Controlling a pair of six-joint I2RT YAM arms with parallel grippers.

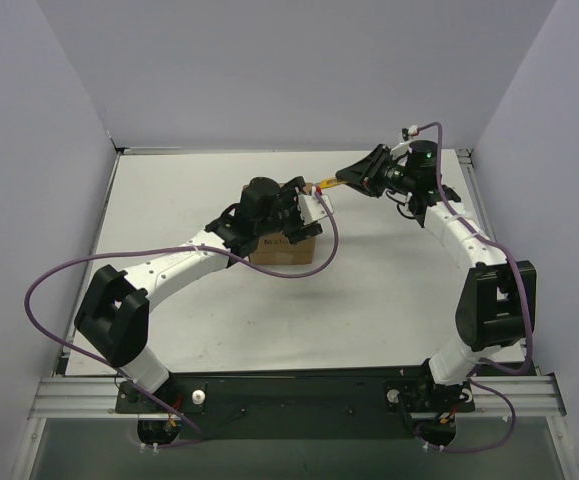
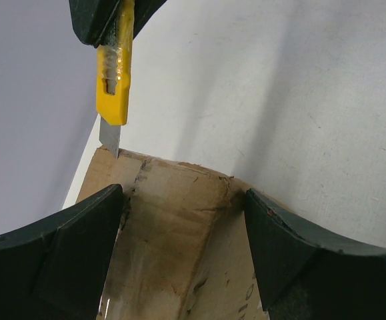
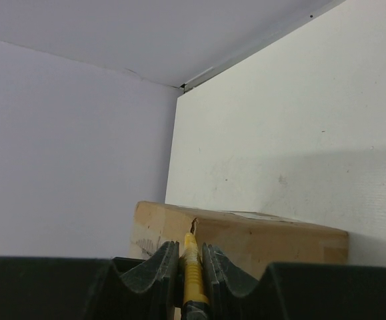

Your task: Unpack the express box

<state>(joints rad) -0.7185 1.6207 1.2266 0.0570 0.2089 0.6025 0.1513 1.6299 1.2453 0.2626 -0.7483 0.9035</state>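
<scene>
The express box (image 1: 283, 252) is a brown cardboard carton at mid-table, mostly hidden under my left wrist. My left gripper (image 1: 299, 215) is open and sits over the box top (image 2: 173, 227), with one finger (image 2: 53, 257) over its left part and the other (image 2: 313, 257) at its right edge. I cannot tell whether they touch it. My right gripper (image 1: 345, 182) is shut on a yellow utility knife (image 1: 325, 185). Its blade (image 2: 111, 139) points left, nearly level, with the tip at the box's far top edge. In the right wrist view the knife (image 3: 191, 263) points at a small slit in the box (image 3: 259, 233).
The white table (image 1: 219, 320) is closed in by grey walls at the left, back and right. The left arm's purple cable (image 1: 314, 265) loops down past the front right of the box. The right arm's cable (image 1: 449, 200) hangs along its forearm.
</scene>
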